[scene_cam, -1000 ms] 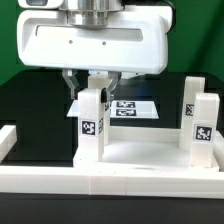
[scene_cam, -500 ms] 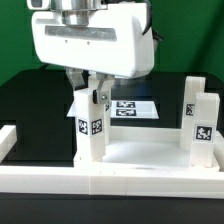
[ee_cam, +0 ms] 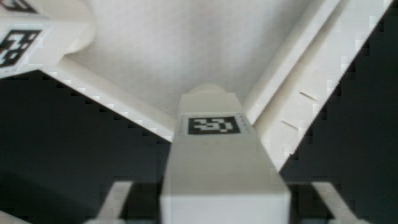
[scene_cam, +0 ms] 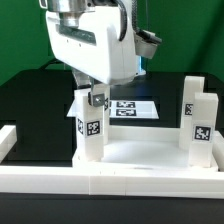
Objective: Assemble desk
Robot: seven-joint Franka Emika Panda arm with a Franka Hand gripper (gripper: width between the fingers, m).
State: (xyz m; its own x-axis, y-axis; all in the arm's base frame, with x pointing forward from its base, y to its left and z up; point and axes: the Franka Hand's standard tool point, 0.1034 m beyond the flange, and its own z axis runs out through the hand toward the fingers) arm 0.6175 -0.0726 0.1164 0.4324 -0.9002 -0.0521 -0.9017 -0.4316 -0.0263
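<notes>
the gripper (scene_cam: 95,97) has rotated over the past second while staying closed on the top of the leg (scene_cam: 90,128), its body now turned toward the exterior view's left; this looks like the leg being screwed into the tabletop (scene_cam: 140,150), which lies on the table (scene_cam: 30,100) against the border rail (scene_cam: 110,182); two more legs (scene_cam: 198,120) stand at the exterior view's right; the marker board (scene_cam: 132,108) lies behind; the leg's foot joint is hidden, so its seating cannot be judged; the wrist view shows the leg's tagged face (ee_cam: 215,125) between the fingers (ee_cam: 118,197).
</notes>
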